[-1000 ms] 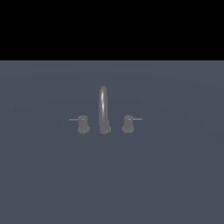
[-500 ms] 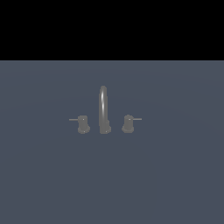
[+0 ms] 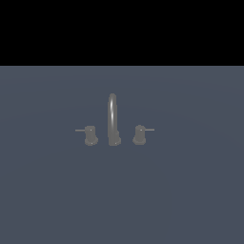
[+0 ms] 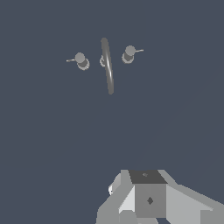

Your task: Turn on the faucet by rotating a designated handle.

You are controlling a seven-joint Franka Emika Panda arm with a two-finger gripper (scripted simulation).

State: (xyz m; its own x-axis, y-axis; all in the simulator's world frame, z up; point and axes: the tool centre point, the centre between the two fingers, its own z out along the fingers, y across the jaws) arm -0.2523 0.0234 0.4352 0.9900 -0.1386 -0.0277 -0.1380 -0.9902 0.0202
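The dull grey faucet [image 3: 112,119] stands on the flat grey-blue surface, its tall thin spout arched toward the viewer. The handle [image 3: 90,135] is the stubby knob at the exterior view's left, with its thin rod pointing left. The twin knob [image 3: 139,134] has its rod pointing right. The wrist view looks down on the spout [image 4: 107,65], the handle [image 4: 80,60] and the twin [image 4: 128,54] from well above. Only grey blocky parts of my gripper [image 4: 148,192] show at that picture's edge, far from the faucet. Its jaws cannot be made out. The arm does not show in the exterior view.
The grey-blue surface [image 3: 190,190] spreads flat around the faucet in every direction. A black band fills the exterior view above it. Nothing else stands on the surface.
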